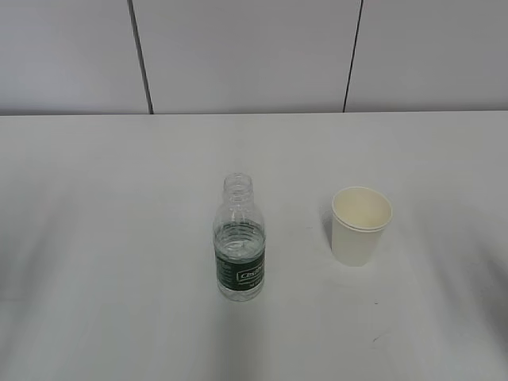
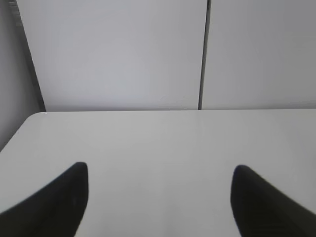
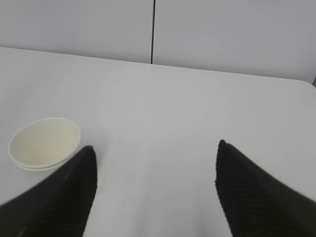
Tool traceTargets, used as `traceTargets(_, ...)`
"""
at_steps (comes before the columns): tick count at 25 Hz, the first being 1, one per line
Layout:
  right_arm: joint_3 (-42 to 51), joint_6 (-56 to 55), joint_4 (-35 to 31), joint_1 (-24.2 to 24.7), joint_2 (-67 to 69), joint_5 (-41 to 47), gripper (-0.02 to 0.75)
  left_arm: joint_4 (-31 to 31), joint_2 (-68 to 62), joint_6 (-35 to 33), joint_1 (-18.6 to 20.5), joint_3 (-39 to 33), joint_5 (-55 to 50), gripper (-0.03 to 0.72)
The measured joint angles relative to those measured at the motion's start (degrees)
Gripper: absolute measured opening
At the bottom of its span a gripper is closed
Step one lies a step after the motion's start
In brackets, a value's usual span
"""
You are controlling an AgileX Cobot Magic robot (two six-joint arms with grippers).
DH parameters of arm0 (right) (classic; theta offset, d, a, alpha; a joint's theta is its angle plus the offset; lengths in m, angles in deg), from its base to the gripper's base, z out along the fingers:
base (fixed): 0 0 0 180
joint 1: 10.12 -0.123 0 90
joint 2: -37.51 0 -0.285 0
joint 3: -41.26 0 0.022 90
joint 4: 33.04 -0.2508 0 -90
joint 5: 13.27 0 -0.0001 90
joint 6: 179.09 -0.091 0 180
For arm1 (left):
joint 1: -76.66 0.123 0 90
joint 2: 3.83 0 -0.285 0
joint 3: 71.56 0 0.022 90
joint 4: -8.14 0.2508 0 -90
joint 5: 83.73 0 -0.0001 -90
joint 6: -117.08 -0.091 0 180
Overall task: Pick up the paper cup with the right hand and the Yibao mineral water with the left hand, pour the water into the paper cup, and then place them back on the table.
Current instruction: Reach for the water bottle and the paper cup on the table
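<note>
Right now the right claw (image 3: 155, 163) hangs wide and empty with the upright paper cup (image 3: 44, 143) off at its nine o'clock, while the left claw (image 2: 160, 180), equally wide, sees only bare tabletop (image 2: 158, 143), no bottle (image 1: 239, 238)

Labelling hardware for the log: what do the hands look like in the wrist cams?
Only fingers show. Left hand: two plain black pointed fingers, smooth matte. Right hand: two black pointed fingers with fine ribbed texture. No cables, stickers or markings visible; neither arm appears in the exterior view.

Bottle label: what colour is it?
Dark green with white lettering on the bottle label, clearest in the exterior view.
</note>
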Motion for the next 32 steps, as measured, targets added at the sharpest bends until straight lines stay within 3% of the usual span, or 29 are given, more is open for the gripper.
traceTargets(11, 0.00, -0.47, -0.01, 0.00, 16.91, -15.55, 0.584, 0.00, -14.40, 0.00, -0.06, 0.00, 10.82, 0.542)
traceTargets(14, -0.10, -0.63, -0.01, 0.00, 22.93, -23.30, 0.585, 0.92, -18.16, 0.00, -0.06, 0.05, 12.78, 0.542)
traceTargets(18, -0.10, -1.16, 2.14, 0.00, 29.77, -28.07, 0.585, 10.36, -21.86, 1.19, -0.06, 0.05, 18.69, 0.542)
traceTargets(24, -0.32, -1.16, 7.24, 0.00, 35.12, -34.09, 0.585, 28.44, -27.80, 12.62, -0.06, 0.17, 25.20, 0.538)
traceTargets(32, 2.80, -0.12, 7.72, 0.00, 39.96, -37.66, 0.585, 40.83, -36.40, 17.37, -0.06, 0.23, 31.14, 0.487)
